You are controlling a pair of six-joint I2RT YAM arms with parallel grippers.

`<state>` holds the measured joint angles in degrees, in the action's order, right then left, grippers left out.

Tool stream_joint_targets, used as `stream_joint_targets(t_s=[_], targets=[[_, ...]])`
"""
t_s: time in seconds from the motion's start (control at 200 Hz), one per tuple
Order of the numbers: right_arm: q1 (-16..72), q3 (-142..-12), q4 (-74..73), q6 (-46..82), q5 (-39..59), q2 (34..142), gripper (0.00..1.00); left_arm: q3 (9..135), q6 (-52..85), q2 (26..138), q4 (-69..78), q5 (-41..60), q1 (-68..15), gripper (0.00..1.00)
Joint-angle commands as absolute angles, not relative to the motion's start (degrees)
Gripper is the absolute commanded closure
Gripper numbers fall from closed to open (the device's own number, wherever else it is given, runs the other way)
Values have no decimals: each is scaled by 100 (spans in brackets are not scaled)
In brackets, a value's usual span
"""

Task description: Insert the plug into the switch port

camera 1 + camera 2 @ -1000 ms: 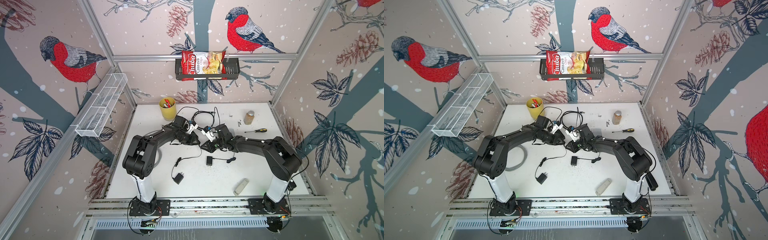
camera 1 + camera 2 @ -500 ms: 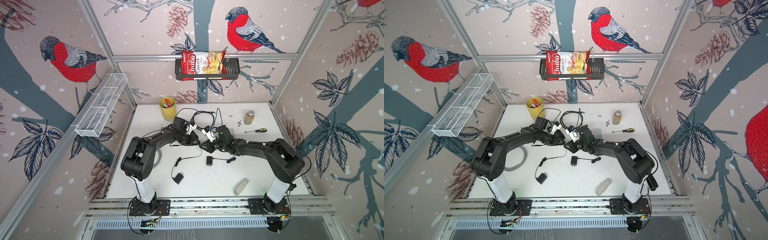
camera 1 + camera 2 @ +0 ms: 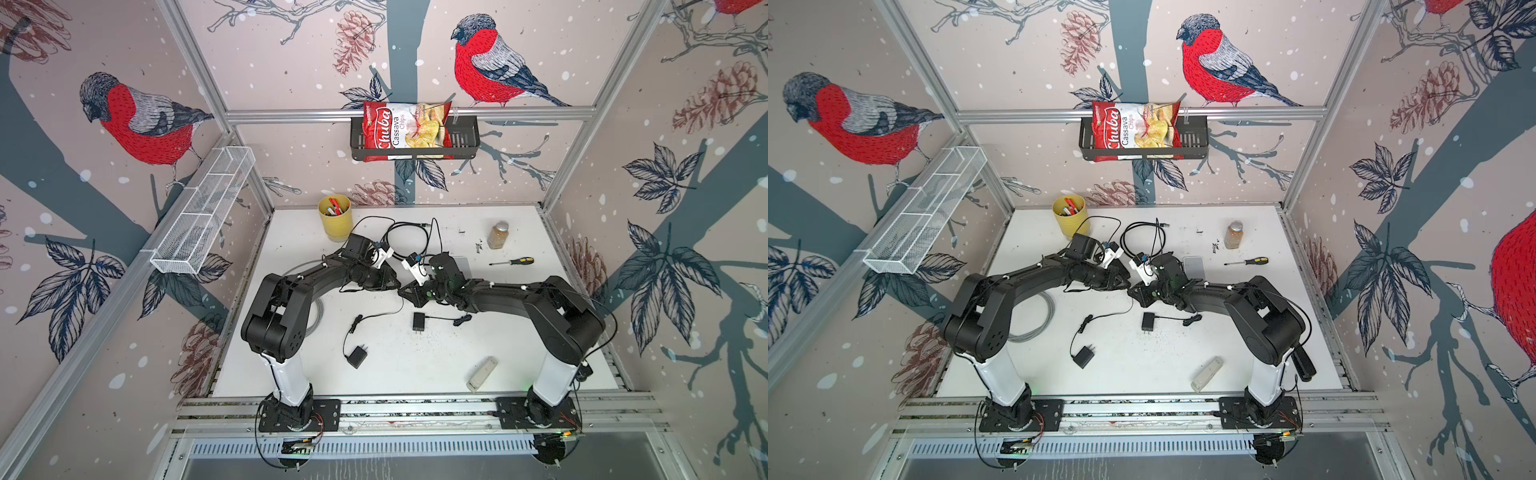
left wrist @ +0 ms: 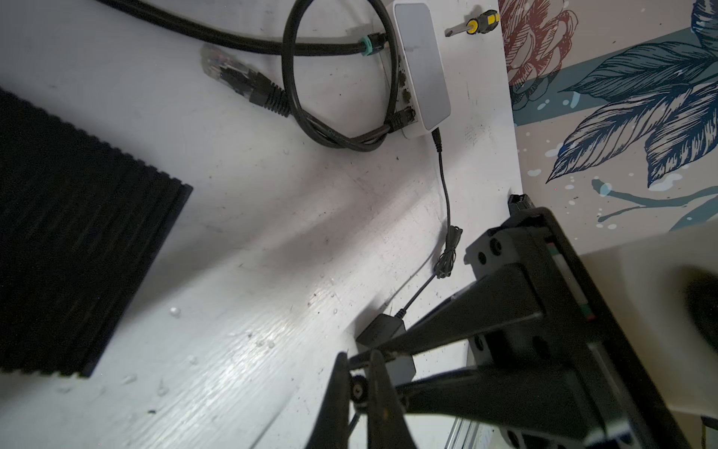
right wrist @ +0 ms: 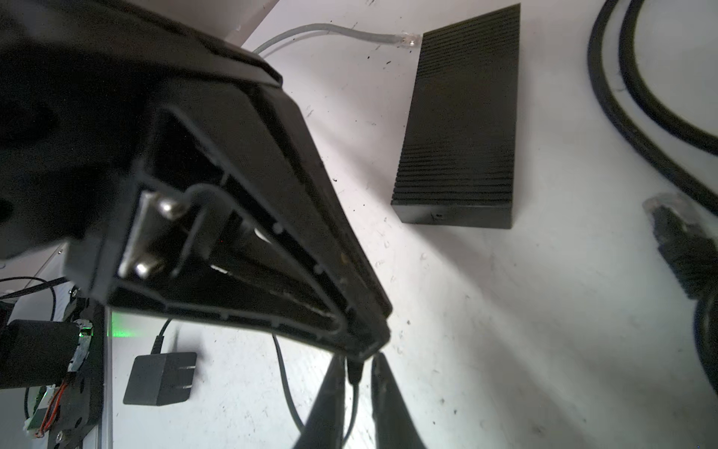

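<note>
The left end effector (image 4: 358, 359) is pressed together on the thin black plug (image 5: 353, 375). The plug hangs above the surface (image 3: 415, 374) near the white switch (image 4: 421, 66), to its left in both top views, and it sits in no port.

The right end effector (image 5: 358, 355) meets it from the switch's side. Its 2 fingers are slightly spread, 1 on each side of the plug, and a narrow gap shows beside the plug.

The switch lies flat, with 2 black network cables (image 4: 342, 46) entering its long side. A ribbed black box (image 5: 462, 116) lies well apart from the switch. An adapter (image 3: 356, 356) with 2 prongs lies farther from the switch than the plug, toward the arm bases. A screwdriver (image 3: 513, 262) lies just right of the switch.
</note>
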<state>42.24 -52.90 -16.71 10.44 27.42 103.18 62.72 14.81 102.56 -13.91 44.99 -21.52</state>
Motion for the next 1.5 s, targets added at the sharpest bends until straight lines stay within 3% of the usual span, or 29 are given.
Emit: stream_joint_targets(t_s=[0.0, 0.185, 0.335, 0.881, 1.051, 1.496], targets=[[4235, -5285, -1857, 1045, 2715, 10298, 88, 6249, 1512, 10222, -1248, 4625, -2154, 99], [4245, -5179, -1921, 1050, 2742, 10240, 92, 6206, 1603, 10215, -1133, 4614, -2127, 99], [4254, -5054, -2182, 1205, 2743, 10187, 86, 6080, 1866, 10162, -839, 4666, -2098, 99], [4331, -4891, -2591, 1349, 2753, 10182, 88, 5924, 2098, 10136, -550, 4816, -2074, 99], [4346, -4876, -2634, 1395, 2709, 10191, 84, 5929, 2158, 10146, -501, 4808, -2074, 99], [4350, -4791, -2777, 1422, 2703, 10162, 94, 5878, 2252, 10108, -413, 4840, -2074, 98]])
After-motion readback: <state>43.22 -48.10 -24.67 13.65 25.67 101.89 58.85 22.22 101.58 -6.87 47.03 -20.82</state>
